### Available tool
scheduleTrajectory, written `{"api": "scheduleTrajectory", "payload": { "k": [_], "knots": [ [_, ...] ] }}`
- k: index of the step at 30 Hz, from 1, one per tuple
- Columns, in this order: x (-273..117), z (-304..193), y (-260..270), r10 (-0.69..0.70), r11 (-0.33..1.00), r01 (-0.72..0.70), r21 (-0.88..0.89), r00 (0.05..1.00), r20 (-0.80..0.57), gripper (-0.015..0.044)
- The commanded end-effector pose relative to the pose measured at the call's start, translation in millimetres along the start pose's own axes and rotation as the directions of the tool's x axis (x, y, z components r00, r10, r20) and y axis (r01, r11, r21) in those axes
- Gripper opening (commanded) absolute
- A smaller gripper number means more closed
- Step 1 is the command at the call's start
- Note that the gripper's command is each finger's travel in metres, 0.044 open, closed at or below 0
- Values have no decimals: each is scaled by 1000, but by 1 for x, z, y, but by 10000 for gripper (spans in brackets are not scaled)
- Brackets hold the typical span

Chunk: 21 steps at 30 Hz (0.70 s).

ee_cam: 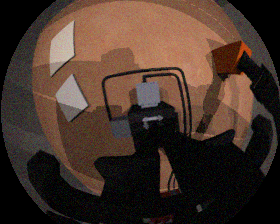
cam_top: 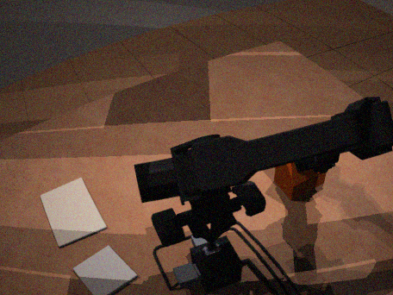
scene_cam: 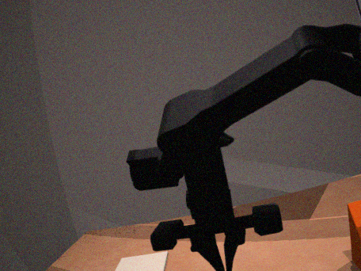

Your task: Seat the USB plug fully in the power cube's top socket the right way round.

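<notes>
The black power cube (cam_top: 224, 267) (ee_cam: 170, 121) stands below my gripper (cam_top: 210, 241) (scene_cam: 225, 267) (ee_cam: 156, 130). My gripper points down with its fingertips close together at the cube's top, shut on the USB plug. The fingers and the darkness hide most of the plug, so its depth and which way round it is cannot be told. A small pale mark shows on top of the cube beside the fingertips. The cube is below the edge of the exterior view.
Grey blocks (cam_top: 186, 273) (ee_cam: 148, 94) sit against two sides of the cube. Black cables (ee_cam: 106, 98) loop around it. Two pale cards (cam_top: 73, 212) (cam_top: 106, 272) lie to the left. An orange block (cam_top: 290, 184) (scene_cam: 356, 234) (ee_cam: 226, 59) stands to the right, near the arm.
</notes>
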<state>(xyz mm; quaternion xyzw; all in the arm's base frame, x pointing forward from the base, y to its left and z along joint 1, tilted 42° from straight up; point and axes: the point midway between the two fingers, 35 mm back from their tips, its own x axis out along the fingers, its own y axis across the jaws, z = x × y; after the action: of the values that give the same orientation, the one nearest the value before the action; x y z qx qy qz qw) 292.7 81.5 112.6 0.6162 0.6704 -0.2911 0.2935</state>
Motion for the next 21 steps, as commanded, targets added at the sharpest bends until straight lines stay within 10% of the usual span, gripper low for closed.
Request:
{"api": "scheduleTrajectory", "payload": {
  "k": [1,21],
  "knots": [
    [1,0,0,1,1000,-1,3,1000,-1,0],
    [3,0,0,1,1000,-1,3,1000,-1,0]
  ]
}}
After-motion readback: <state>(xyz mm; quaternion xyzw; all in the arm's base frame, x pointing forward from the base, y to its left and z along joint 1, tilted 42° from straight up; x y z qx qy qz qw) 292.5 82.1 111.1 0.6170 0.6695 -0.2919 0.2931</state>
